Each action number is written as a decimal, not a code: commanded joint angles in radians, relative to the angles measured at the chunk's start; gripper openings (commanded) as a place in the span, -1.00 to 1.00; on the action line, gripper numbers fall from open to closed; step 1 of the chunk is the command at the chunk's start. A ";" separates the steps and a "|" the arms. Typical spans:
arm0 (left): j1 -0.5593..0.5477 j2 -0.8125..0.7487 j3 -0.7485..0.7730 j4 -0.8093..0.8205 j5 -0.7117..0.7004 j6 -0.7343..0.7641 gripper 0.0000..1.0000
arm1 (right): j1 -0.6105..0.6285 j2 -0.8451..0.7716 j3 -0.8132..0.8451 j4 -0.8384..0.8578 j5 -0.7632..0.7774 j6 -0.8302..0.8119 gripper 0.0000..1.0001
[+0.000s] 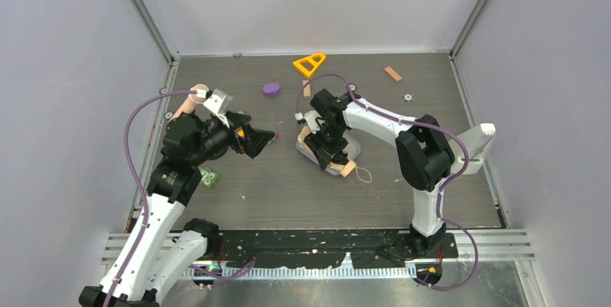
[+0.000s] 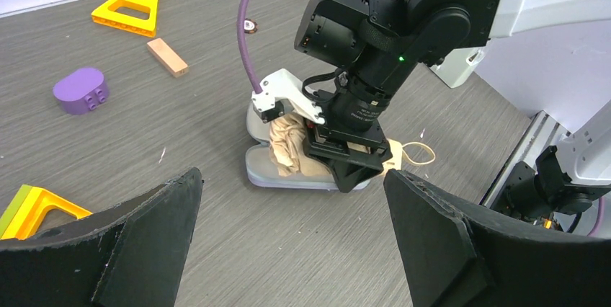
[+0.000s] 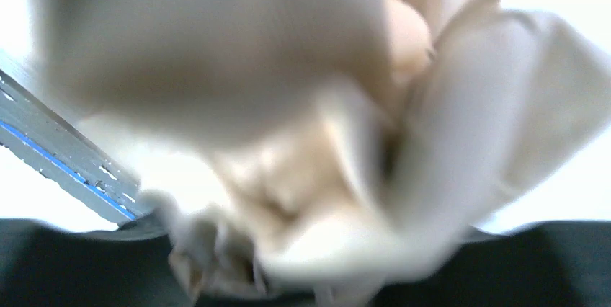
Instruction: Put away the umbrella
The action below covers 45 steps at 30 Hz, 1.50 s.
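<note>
The umbrella (image 2: 288,145) is a crumpled beige bundle lying in a lavender-grey case (image 2: 284,177) at mid-table. Its tan handle (image 2: 395,159) and wrist loop (image 2: 421,152) stick out of the case's right end. My right gripper (image 2: 349,166) points straight down into the case, opening on the umbrella. Blurred beige umbrella fabric (image 3: 324,163) fills the right wrist view. From above, the right gripper (image 1: 328,150) covers most of the umbrella (image 1: 308,136). My left gripper (image 1: 263,141) hovers left of the case, wide open and empty. Its black fingers (image 2: 166,228) frame the case from a distance.
A yellow triangle (image 1: 309,63), a purple block (image 1: 271,89) and two wooden blocks (image 1: 393,73) (image 1: 307,88) lie at the back. A green block (image 1: 210,178) sits by the left arm. A pale pink rounded object (image 1: 191,101) stands behind it. A white fixture (image 1: 479,145) stands by the right wall.
</note>
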 commanded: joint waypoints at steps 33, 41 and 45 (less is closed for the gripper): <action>0.004 0.005 -0.002 0.012 0.000 -0.007 0.99 | 0.209 -0.219 -0.244 0.405 0.538 -0.034 0.44; 0.004 0.010 -0.002 0.012 -0.001 -0.008 0.99 | 0.209 -0.154 -0.304 0.463 0.500 -0.056 0.26; 0.004 0.014 -0.002 0.012 -0.003 -0.007 0.99 | 0.209 -0.117 -0.305 0.468 0.489 -0.066 -0.05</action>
